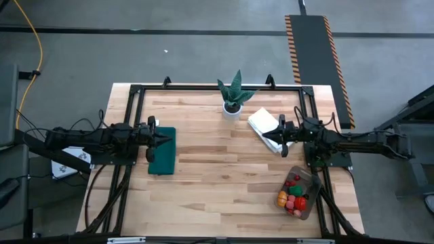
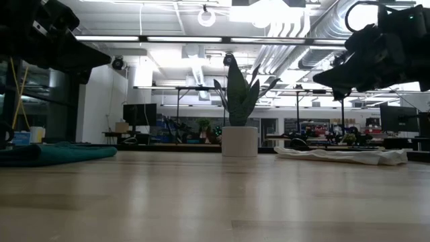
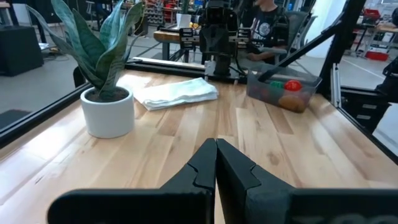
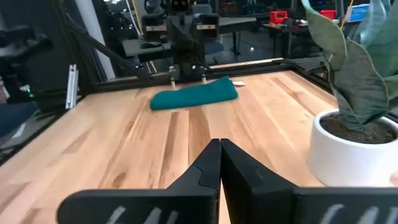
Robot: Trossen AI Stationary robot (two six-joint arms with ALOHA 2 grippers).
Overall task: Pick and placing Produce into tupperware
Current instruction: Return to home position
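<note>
From above, the tupperware [image 1: 312,190] sits at the table's [image 1: 217,176] near right corner, holding the produce [image 1: 293,196]: a heap of red, orange and green pieces. The left gripper [image 1: 168,135] hangs over a dark green mat [image 1: 163,152]. The right gripper [image 1: 274,134] hangs over a folded white cloth [image 1: 266,125]. A plant in a white pot [image 1: 232,103] stands at the far edge between them. At table height, the pot [image 2: 240,142] is in the middle, the mat [image 2: 54,154] on the left and the cloth [image 2: 342,156] on the right, with both grippers high above the wood. The left wrist view shows that arm's fingers [image 3: 205,171] pressed together, with nothing between them. Far across the table, the tupperware [image 3: 256,87] shows red and orange produce [image 3: 290,93] inside. The white print on a person's dark shirt [image 3: 268,22] behind it is too small to read. The right wrist view shows its fingers [image 4: 233,168] likewise pressed together, facing the mat [image 4: 196,97].
</note>
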